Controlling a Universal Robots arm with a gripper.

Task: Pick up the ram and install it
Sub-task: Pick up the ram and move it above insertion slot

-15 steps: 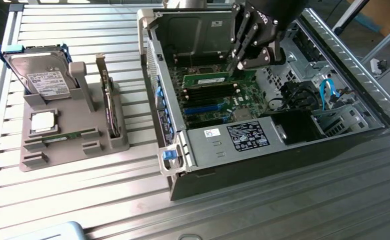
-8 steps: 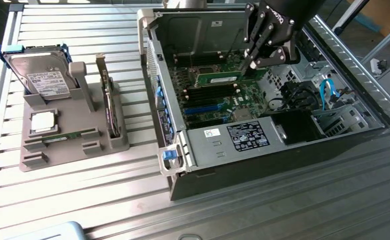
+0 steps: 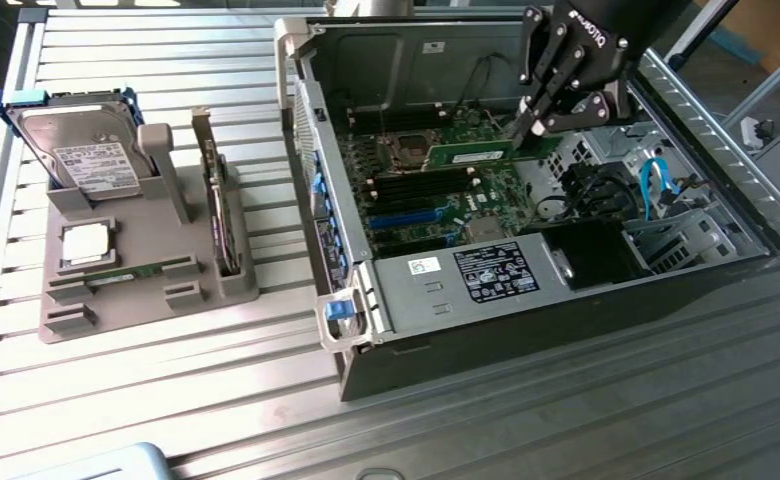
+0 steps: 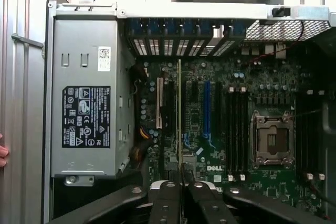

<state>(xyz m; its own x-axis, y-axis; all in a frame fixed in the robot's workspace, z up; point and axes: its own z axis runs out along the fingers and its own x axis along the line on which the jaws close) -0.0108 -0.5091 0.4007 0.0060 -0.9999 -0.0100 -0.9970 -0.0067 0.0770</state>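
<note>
Fingers (image 4: pixel 165 203) clamped tight on the long, thin green circuit-board ram stick (image 3: pixel 470 154). The black gripper (image 3: pixel 526 128) has it by the end nearer the exterior view's right, inside the open grey computer case (image 3: pixel 390 60), over the green motherboard (image 3: pixel 430 200). The wrist view adds this: the ram is dead edge-on, a thin line running straight out from the fingers, parallel to the black memory slots (image 4: pixel 237 129) and the blue slot (image 4: pixel 206 108). It doesn't touch the board. A silver power supply with a black label (image 3: pixel 490 272) crowds one side, a metal processor socket (image 4: pixel 273 140) the other. On the slatted metal bench (image 3: pixel 163 400), a grey holder (image 3: pixel 150 300) carries a silver hard drive (image 3: pixel 83 160). From the exterior view, the ram's long axis runs left to right and it stands on edge.
</note>
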